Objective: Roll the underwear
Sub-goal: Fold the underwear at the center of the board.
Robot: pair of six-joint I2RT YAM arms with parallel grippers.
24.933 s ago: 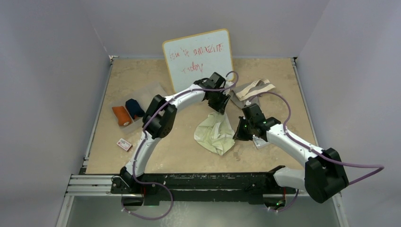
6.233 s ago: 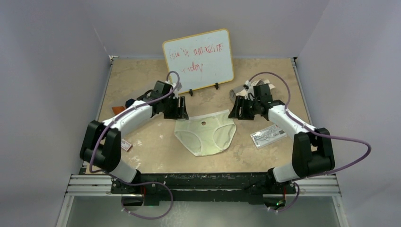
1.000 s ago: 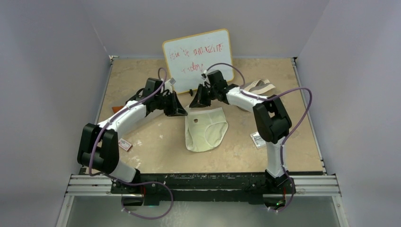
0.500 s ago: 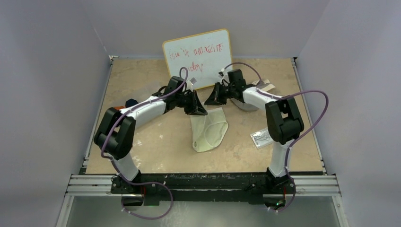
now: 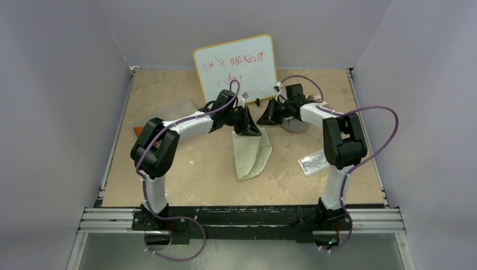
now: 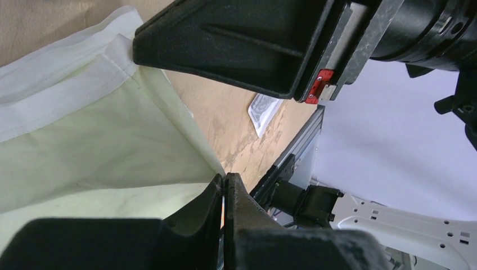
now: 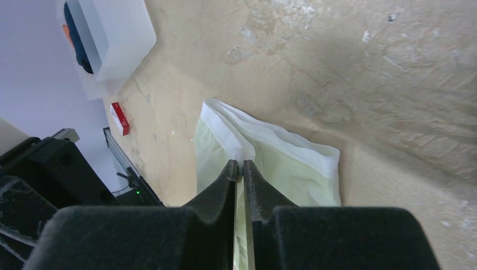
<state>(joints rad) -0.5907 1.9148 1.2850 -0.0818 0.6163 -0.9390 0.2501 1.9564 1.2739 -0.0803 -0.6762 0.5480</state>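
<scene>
The pale cream underwear (image 5: 250,153) lies on the table, partly folded. My left gripper (image 5: 251,130) is shut on a fold edge at its top end; in the left wrist view (image 6: 225,183) the cloth (image 6: 84,140) runs into the closed fingertips. My right gripper (image 5: 266,120) is shut on the white waistband (image 7: 239,147) just beside it. The grey underwear with beige waistband (image 5: 293,125) lies behind the right arm, mostly hidden. An orange roll (image 5: 136,130) peeks out at the left. Navy and orange rolls (image 7: 79,39) show in the right wrist view.
A whiteboard (image 5: 236,67) stands at the back, just behind both grippers. A clear flat pack of thin dark things lies right of the cream cloth. A clear bin (image 7: 112,34) holds the rolls at the left. A small red box (image 7: 119,118) lies near it.
Both grippers have moved right together, carrying the cream underwear's left side over. The garment went from spread flat to partly folded.
</scene>
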